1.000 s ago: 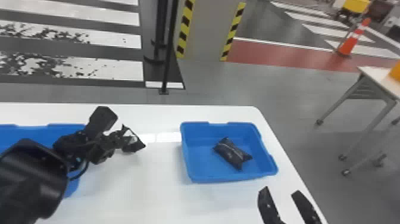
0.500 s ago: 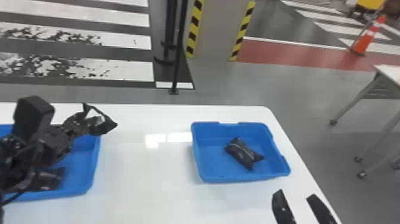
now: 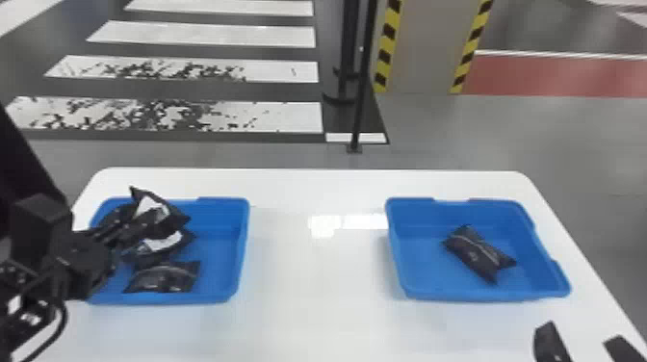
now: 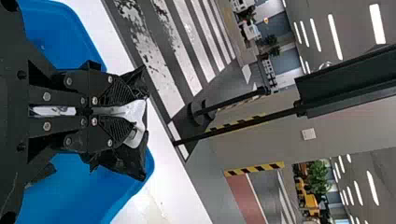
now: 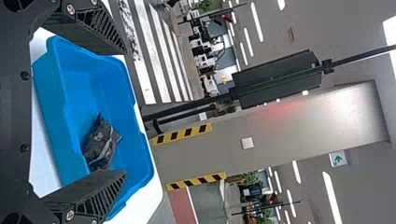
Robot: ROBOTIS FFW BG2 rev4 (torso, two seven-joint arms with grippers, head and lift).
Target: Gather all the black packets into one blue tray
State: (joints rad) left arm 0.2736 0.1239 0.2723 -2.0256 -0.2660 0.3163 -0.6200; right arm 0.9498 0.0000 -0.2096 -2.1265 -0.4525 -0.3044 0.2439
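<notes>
We noted the left gripper (image 4: 130,111) pinching a black packet (image 4: 128,161) above the left tray (image 3: 237,250), the right gripper (image 5: 125,112) wide beside the right tray (image 3: 399,260).

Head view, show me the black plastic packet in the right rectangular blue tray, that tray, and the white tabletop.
Black plastic packet (image 3: 475,254): head view, its middle.
Right rectangular blue tray (image 3: 472,292): head view, its near wall.
White tabletop (image 3: 313,279): head view, bare part.

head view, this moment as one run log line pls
left claw: shut on black packet over left tray | right claw: open, empty | left tray: another packet inside | right tray: one packet inside
</notes>
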